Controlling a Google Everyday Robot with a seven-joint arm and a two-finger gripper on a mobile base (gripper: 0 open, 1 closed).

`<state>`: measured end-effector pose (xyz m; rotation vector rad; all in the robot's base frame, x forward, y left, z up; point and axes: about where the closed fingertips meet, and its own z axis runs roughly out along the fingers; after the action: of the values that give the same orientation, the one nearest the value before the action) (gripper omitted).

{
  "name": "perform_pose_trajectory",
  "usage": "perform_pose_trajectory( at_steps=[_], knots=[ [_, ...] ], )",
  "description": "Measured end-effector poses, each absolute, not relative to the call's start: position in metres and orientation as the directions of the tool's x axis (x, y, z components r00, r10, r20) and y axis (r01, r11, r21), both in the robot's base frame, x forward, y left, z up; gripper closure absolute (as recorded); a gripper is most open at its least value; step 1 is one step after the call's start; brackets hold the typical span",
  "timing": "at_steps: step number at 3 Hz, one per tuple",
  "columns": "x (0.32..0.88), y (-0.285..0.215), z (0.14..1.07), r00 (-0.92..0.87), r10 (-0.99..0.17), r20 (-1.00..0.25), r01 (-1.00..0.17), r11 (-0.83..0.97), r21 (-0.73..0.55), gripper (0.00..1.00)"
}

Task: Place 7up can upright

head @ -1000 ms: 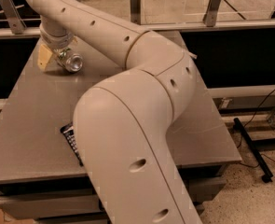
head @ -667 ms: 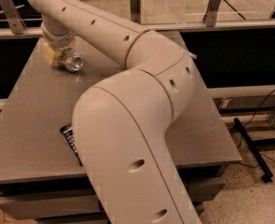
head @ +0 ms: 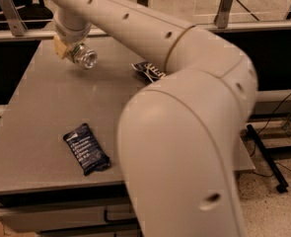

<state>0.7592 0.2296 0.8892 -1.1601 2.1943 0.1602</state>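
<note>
Altogether, the count is short: one 7up can (head: 85,58), two dark blue snack bags, one grey table (head: 36,117) and one gripper (head: 71,51). The gripper hangs at the far left part of the table, at the end of the long cream arm (head: 184,132) that fills most of the foreground. It is pinching the can, and a tan finger (head: 61,47) shows pressed against the can's left side.

The can is right at the gripper, low over the tabletop; it is held clear of the surface. It is not upright. Its long axis lies close to level, tipped a little downward, and runs out from the gripper toward the right and toward the camera. The shiny round metal end faces that way (it catches the light as a bright ring), while the other end is hidden inside the gripper.

Of the two bags, the first snack bag (head: 86,148) lies flat on the table well apart from the gripper, on the camera's side of it and slightly to the right, near the table's front edge. The second snack bag (head: 149,69) lies to the right of the gripper, beyond the can's shiny end, apart from the can and partly covered by the arm.
</note>
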Motion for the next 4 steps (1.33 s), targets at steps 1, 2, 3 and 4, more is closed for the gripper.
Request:
perform_pose_trajectory(
  at_steps=[1,2,3,4],
  knots=[
    [0.729,0.212,0.929,-0.283,-0.628,-0.725,-0.822,0.548,-0.154,1.00],
    [0.698,0.209,0.963,-0.175,-0.509,-0.843,-0.870,0.481,-0.110,1.00],
    [0.677,0.193,0.986,-0.128,-0.360,-0.924,-0.903,0.427,-0.041,1.00],
    [0.657,0.183,1.007,-0.100,-0.304,-0.947,-0.919,0.394,-0.029,1.00]
  ],
)
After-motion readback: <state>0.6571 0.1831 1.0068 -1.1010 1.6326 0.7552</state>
